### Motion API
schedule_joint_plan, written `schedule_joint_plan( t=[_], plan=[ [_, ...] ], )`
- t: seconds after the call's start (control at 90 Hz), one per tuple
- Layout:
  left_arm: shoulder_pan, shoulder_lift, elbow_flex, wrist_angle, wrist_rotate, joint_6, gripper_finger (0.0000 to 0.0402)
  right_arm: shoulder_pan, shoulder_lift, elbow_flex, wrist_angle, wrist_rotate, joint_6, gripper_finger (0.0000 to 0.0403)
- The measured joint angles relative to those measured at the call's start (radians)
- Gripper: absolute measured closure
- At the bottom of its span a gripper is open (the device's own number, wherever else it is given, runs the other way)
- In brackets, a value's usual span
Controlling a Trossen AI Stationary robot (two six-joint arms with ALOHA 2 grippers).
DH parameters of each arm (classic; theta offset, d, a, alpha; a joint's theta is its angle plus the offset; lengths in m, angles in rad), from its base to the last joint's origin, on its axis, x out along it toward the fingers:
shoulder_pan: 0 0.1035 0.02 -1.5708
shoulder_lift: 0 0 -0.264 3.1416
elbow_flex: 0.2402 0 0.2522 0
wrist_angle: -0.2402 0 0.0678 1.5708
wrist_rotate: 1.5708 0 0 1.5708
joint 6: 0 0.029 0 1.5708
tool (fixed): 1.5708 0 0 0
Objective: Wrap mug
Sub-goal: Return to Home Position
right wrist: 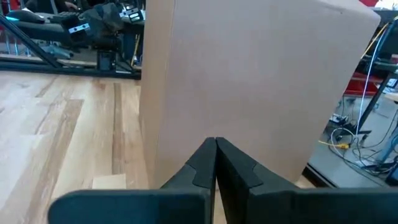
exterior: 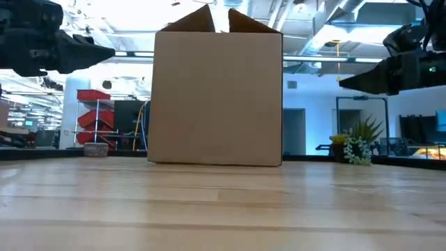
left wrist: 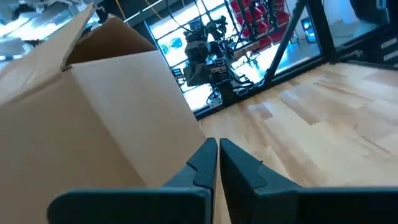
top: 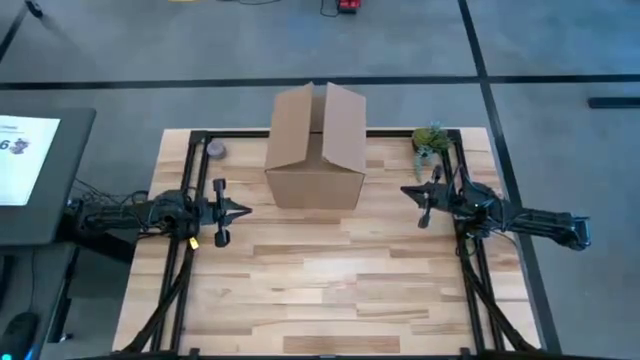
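- Wooden table [top: 330, 280]: light plank top in a black frame. Most of the near half is bare.
- Cardboard box [top: 315, 150]: stands upright at the far middle of the table, between the two arms and touching neither. Its two top flaps are folded inward but not flat. They rise to a peak with a narrow slit between them, which the low view [exterior: 217, 97] also shows.
- Mug: not visible in any view. The box walls and flaps hide the interior, so I cannot tell whether it is inside.
- Screen [top: 25, 160]: lit white panel on a dark stand, off the table's left edge.
- Left arm: is held raised across the left edge of the table and points inward at the box.
- Right arm: is held raised across the right edge and also points inward.
- Left gripper [top: 240, 212]: raised above the tabletop, near the box's left front corner but apart from it. The wrist view [left wrist: 217, 144] shows the jaws drawn together with only a thin slit between them, holding nothing.
- Right gripper [top: 405, 190]: raised, just off the box's right side and not touching it. The wrist view [right wrist: 216, 142] shows the jaws pressed together and empty, facing the plain box wall.
- Small potted plant [top: 430, 138]: at the far right corner of the table, behind the right arm.
- Small grey roll [top: 215, 150]: at the far left, beside the frame rail and well apart from the box.
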Motion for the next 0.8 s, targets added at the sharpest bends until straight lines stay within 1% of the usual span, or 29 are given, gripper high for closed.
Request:
schedule_joint_plan(
  t=[0.178,0.8],
  plan=[
    [0.0,0.0,0.0,0.0,-0.001,-0.037,0.0402,0.0,0.0,0.0,0.0,0.0,0.0,0.0403],
    [0.0,0.0,0.0,0.0,-0.002,-0.032,0.0402,0.0,0.0,0.0,0.0,0.0,0.0,0.0403]
  ],
)
